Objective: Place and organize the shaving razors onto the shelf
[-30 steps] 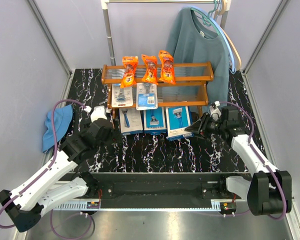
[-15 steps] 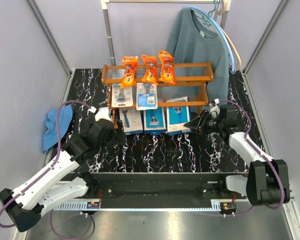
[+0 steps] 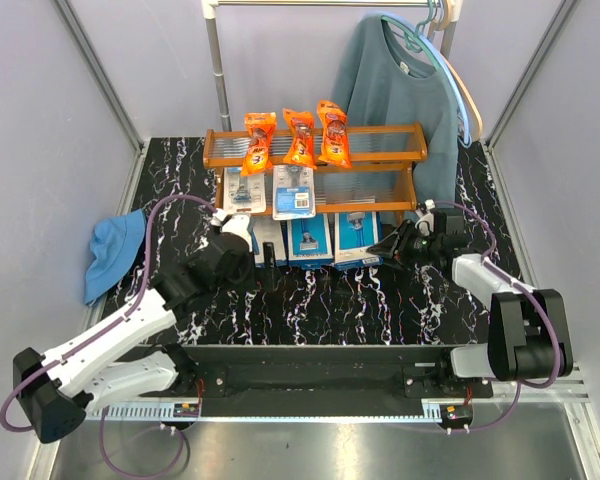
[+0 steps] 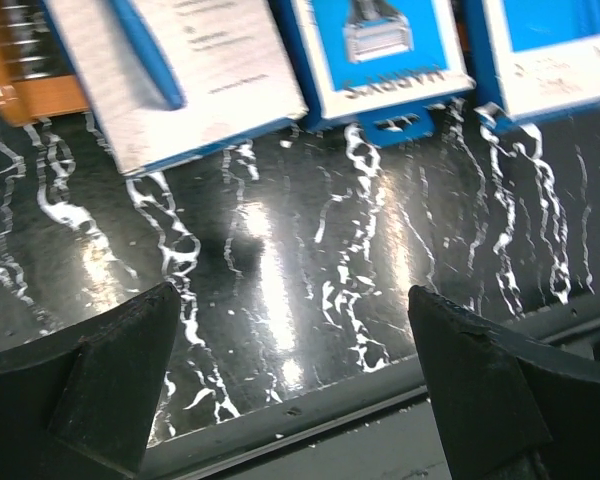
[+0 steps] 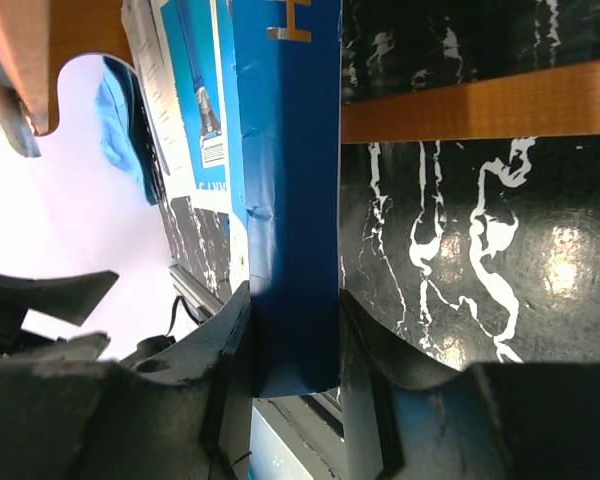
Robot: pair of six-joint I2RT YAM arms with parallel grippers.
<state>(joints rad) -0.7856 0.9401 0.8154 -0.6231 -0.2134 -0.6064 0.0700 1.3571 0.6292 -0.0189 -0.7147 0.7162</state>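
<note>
The shelf (image 3: pixel 380 134) holds three orange bags (image 3: pixel 300 138) on its top tier and two blister cards (image 3: pixel 293 190) on the middle tier. Three blue razor boxes stand along the bottom: left (image 3: pixel 272 232), middle (image 3: pixel 308 240) and right (image 3: pixel 358 238). My right gripper (image 3: pixel 386 250) is shut on the right box's side edge (image 5: pixel 290 200), with the fingers (image 5: pixel 205 370) on both faces. My left gripper (image 3: pixel 264 254) is open and empty, well above the table just in front of the left box (image 4: pixel 170 70). Its fingers (image 4: pixel 90 385) are wide apart.
A metal clothes rail (image 3: pixel 220 80) with a teal sweater (image 3: pixel 405 90) stands behind the shelf. A blue cloth (image 3: pixel 115 255) lies at the table's left. The shelf's wooden frame (image 5: pixel 480 105) is close by my right gripper. The table's front edge (image 4: pixel 310 410) is on the near side of my left gripper.
My left gripper has moved right, in front of the left box. My right gripper has pushed the right box back and straighter into the bottom row.
</note>
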